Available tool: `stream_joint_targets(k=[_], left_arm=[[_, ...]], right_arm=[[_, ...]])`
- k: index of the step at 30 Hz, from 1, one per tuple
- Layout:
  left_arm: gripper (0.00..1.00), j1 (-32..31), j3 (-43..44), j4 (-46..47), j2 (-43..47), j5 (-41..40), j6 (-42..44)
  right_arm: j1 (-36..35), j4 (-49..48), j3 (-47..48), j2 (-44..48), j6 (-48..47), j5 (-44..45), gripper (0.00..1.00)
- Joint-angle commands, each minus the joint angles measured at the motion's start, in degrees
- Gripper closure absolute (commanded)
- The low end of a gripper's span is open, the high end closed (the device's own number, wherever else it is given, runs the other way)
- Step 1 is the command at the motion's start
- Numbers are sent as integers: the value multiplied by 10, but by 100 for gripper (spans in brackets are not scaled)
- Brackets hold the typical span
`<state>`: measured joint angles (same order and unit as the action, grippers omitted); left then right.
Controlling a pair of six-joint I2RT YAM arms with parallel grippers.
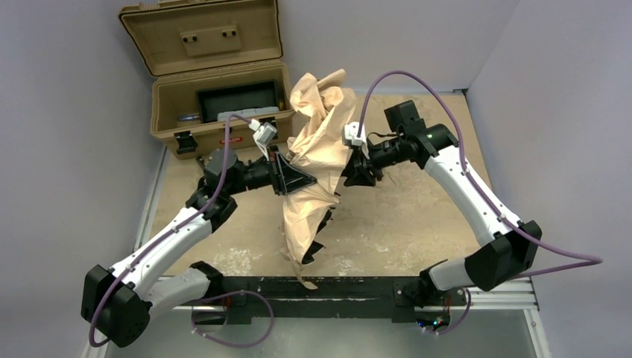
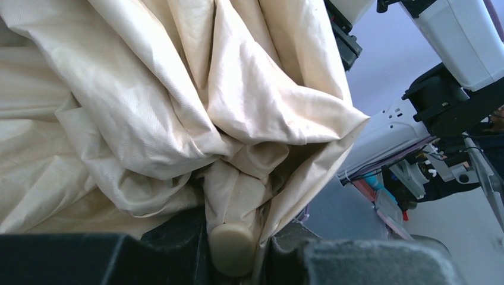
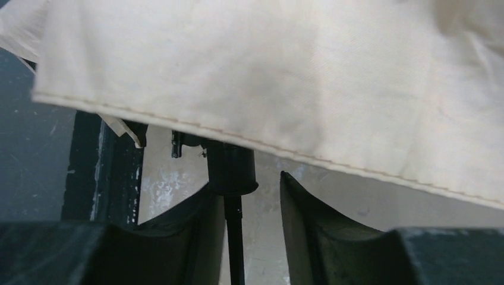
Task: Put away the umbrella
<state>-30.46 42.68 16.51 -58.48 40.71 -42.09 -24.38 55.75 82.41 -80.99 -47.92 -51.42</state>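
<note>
Umbrella (image 1: 319,153), beige and crumpled, is held upright over the worktop (image 1: 417,216) between both arms, near the open tan case (image 1: 223,104). Left pincer (image 1: 292,176) clamps its pale tip cap; right pincer (image 3: 252,205) stands parted, the dark shaft (image 3: 233,172) loose between its fingers.

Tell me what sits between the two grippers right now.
The crumpled beige fabric folding umbrella hangs between the left gripper and the right gripper, filling the gap; the top external view shows it best.
</note>
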Motion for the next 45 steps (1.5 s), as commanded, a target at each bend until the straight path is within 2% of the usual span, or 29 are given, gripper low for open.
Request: stream_joint_targets(k=[1, 3, 6, 7, 10, 14, 15, 19, 21, 27, 31, 35, 39, 43, 45], left_arm=[[100, -1, 38, 44, 20, 12, 31], [100, -1, 37, 44, 20, 12, 32], [100, -1, 40, 27, 31, 3, 40], [92, -1, 42, 12, 36, -5, 45], [52, -1, 58, -53, 62, -42, 71], [8, -1, 79, -181, 120, -116, 120], [4, -1, 87, -210, 138, -137, 141], [0, -1, 112, -318, 210, -201, 195], [0, 0, 114, -358, 245, -210, 213], [2, -1, 71, -448, 337, -144, 259], [8, -1, -4, -417, 399, -71, 287], [10, 0, -74, -378, 429, -61, 295], [11, -1, -110, -360, 415, -40, 305], [12, -1, -160, -285, 385, -14, 343], [12, -1, -156, -256, 346, 0, 359]], right_arm=[[-2, 18, 25, 7, 14, -42, 75], [-2, 23, 34, 2, 13, -45, 100], [-2, 16, 47, 8, 10, -33, 100], [-2, 5, 51, 16, 16, -25, 100], [-2, -35, 68, 44, 53, 5, 100], [-2, -31, 127, 46, 59, 20, 100], [-2, -22, 143, 41, 58, 22, 100], [-2, -12, 171, 35, 57, 34, 100], [-2, 6, 189, 34, 26, 44, 100], [-1, 27, 236, 26, -5, 82, 100], [-1, 42, 272, 16, -13, 71, 100], [4, 58, 304, 11, -17, 58, 100], [22, 77, 340, 11, -32, 51, 100], [29, 87, 358, 13, -34, 35, 100], [33, 87, 357, 16, -31, 24, 100]])
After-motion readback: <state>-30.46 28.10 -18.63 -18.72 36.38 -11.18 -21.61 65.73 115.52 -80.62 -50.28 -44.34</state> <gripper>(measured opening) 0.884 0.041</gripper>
